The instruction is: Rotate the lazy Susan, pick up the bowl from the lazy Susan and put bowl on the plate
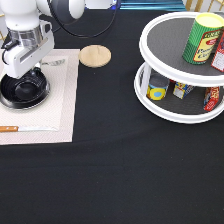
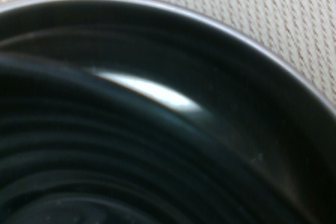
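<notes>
Even overhead light, soft shadows; white glare streak on bowl (image 2: 154, 92), close-up defocused.

Can labels (image 1: 202, 42) — nothing legible

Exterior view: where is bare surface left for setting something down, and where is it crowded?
Bare: the black tablecloth across the exterior view's bottom, and the strip between the placemat and the lazy Susan. Crowded: the mat's left, where the gripper sits over the bowl on the plate; both turntable tiers hold cans. The wooden disc lies just right of the mat's top end.
</notes>
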